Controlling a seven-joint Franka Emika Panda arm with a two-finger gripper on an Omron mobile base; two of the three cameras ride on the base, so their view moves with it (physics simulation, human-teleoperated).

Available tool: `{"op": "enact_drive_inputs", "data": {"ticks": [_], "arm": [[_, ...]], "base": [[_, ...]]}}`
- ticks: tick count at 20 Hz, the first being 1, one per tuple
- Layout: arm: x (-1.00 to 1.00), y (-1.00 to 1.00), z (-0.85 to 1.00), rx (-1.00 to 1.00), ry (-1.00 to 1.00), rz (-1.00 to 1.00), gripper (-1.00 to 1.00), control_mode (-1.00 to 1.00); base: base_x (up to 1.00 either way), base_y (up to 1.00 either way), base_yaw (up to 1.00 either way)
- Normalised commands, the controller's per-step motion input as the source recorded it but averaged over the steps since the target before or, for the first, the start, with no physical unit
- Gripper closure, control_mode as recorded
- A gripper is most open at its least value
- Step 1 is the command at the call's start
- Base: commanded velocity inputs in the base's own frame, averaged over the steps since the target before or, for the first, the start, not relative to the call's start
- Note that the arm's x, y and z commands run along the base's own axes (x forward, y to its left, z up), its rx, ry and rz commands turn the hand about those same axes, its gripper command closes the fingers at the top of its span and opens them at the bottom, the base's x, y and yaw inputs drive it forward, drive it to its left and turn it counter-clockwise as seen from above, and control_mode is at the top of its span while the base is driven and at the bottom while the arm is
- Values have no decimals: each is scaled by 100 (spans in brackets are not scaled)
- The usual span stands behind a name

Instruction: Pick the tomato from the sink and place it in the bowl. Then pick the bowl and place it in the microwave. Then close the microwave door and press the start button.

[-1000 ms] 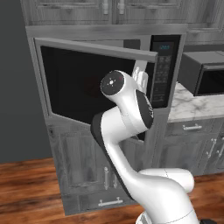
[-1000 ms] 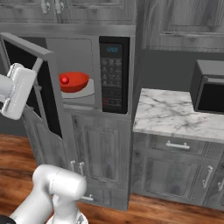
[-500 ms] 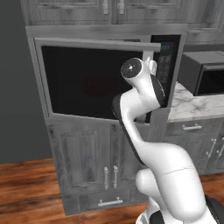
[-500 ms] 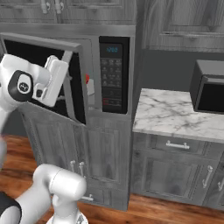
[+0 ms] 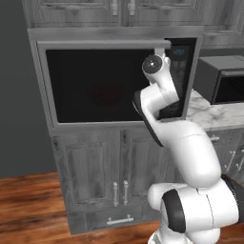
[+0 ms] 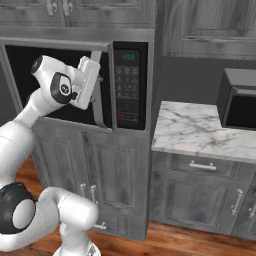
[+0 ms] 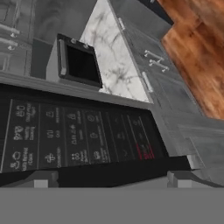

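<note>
We had swung the door point(image 5: 102, 83) from half open to nearly shut, gripper point(image 6: 92, 82) spread wide at its handle point(image 6: 98, 97); pushing it fully shut came next.

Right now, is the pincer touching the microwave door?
Cannot tell. In the right base view the pincer sits right against the microwave door beside its handle, but no view plainly shows contact or a gap.
</note>
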Motion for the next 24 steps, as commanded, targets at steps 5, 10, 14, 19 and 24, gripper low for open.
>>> {"op": "enact_drive_inputs", "data": {"ticks": [5,10,14,19,24], "arm": [[100,-2,0,0,1,4,-100,-100],[77,0,0,0,0,1,-100,-100],[70,0,0,0,0,0,-100,-100],[-19,-23,20,13,0,1,-100,-100],[-98,-47,46,22,5,3,-100,-100]], "base": [[0,0,0],[0,0,0],[0,0,0],[0,0,0],[0,0,0]]}}
